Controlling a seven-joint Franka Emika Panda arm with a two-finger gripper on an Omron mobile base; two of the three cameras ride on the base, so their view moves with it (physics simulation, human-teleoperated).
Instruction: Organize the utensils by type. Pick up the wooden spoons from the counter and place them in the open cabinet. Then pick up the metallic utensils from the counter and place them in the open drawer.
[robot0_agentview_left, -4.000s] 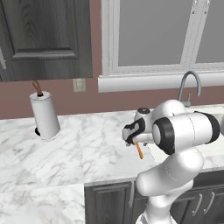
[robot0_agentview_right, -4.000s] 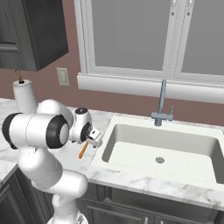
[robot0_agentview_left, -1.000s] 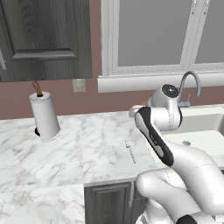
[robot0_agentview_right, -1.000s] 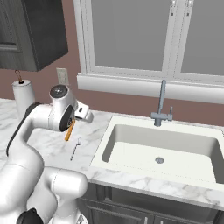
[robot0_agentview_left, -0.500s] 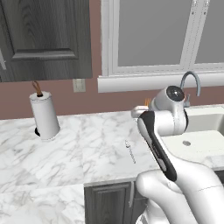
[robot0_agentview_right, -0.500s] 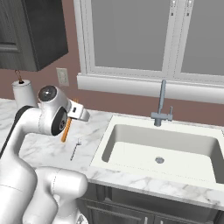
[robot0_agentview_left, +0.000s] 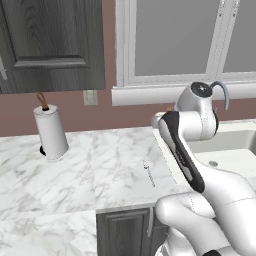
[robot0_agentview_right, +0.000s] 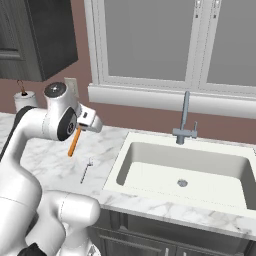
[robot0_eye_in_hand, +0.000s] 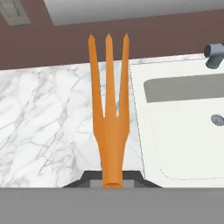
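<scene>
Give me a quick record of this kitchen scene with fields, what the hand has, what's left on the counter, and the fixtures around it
hand: shut on the orange fork, raised above the counter
orange fork: three tines, hanging from the hand over the marble
silver-white utensil: lying flat on the counter, left of the sink
counter: white marble with grey veining
sink: white basin, grey faucet behind it
paper towel roll: upright by the wall

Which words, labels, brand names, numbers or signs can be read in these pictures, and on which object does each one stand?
None: there is no readable text in these pictures.
The orange fork in the gripper, the silver-white utensil, the paper towel roll, the wall outlet, the faucet and the sink are all unmarked.
</scene>
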